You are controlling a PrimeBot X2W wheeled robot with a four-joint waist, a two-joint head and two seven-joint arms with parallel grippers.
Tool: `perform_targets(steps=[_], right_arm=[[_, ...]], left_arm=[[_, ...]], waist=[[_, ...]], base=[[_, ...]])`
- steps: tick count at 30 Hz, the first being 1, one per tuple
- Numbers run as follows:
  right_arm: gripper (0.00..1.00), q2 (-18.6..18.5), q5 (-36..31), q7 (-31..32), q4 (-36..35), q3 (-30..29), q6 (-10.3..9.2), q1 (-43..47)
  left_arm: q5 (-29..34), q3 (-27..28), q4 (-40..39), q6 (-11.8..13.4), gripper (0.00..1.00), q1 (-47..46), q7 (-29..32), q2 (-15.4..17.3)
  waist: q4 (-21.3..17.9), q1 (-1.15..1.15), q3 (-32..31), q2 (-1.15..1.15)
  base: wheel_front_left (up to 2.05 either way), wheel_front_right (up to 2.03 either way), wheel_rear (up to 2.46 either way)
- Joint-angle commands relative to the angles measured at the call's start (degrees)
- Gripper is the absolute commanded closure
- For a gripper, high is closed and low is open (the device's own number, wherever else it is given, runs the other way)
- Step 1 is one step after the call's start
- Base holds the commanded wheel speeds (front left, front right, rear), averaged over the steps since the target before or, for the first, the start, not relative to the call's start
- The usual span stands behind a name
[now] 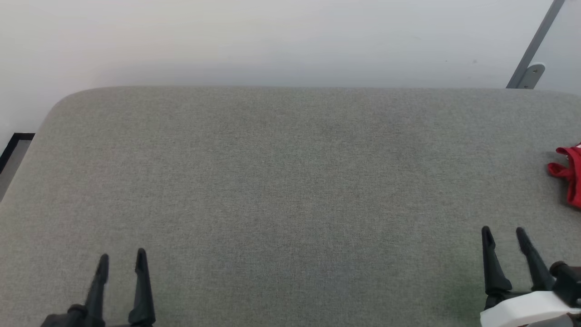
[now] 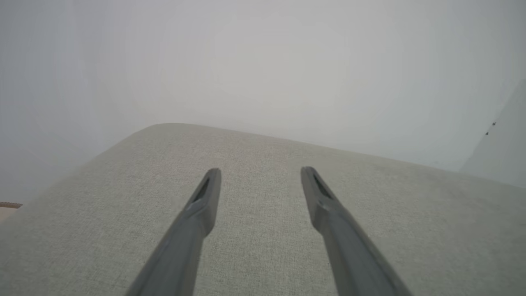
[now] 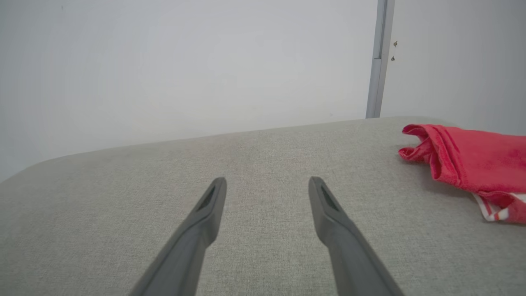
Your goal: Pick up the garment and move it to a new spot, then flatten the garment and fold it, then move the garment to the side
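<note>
The garment point(image 1: 569, 175) is a crumpled red heap at the far right edge of the grey padded surface point(image 1: 290, 190), cut off by the head view's border. In the right wrist view the garment point(image 3: 472, 164) lies to the right of my fingers, with red-white striped trim at its lower edge. My right gripper point(image 1: 504, 235) point(image 3: 267, 185) hangs open over bare fabric, below and left of the garment, apart from it. Low at the left my left gripper point(image 1: 122, 258) point(image 2: 261, 174) is open, nothing between its fingers.
A pale wall point(image 1: 290, 41) rises behind the surface's far edge. A grey metal post with a bracket point(image 1: 531, 59) stands at the back right. The surface's rounded left corner point(image 1: 59, 104) drops to a dark-edged floor strip point(image 1: 13, 150).
</note>
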Motion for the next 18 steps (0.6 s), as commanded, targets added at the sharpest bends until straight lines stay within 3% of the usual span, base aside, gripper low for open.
perform_targets(steps=[1,5,18], right_arm=[[1.0,0.1,0.1,0.0,0.2,0.1,0.0,0.0],[1.0,0.8,0.6,0.3,2.0,0.4,0.0,0.3],[1.0,1.7,12.4,3.8,1.7,-0.1,0.0,-1.1]], left_arm=[[-0.1,-0.1,0.2,0.0,1.0,0.0,0.0,-0.1],[-0.6,-0.4,2.2,0.0,1.0,0.4,0.2,-0.7],[-14.1,-1.3,4.1,0.1,1.0,-2.4,2.9,0.1]], waist=[[0.0,0.0,0.0,0.0],[0.0,0.0,0.0,0.0],[-0.3,0.0,-0.2,0.0]], base=[[0.0,0.0,0.0],[0.0,0.0,0.0],[0.0,0.0,0.0]])
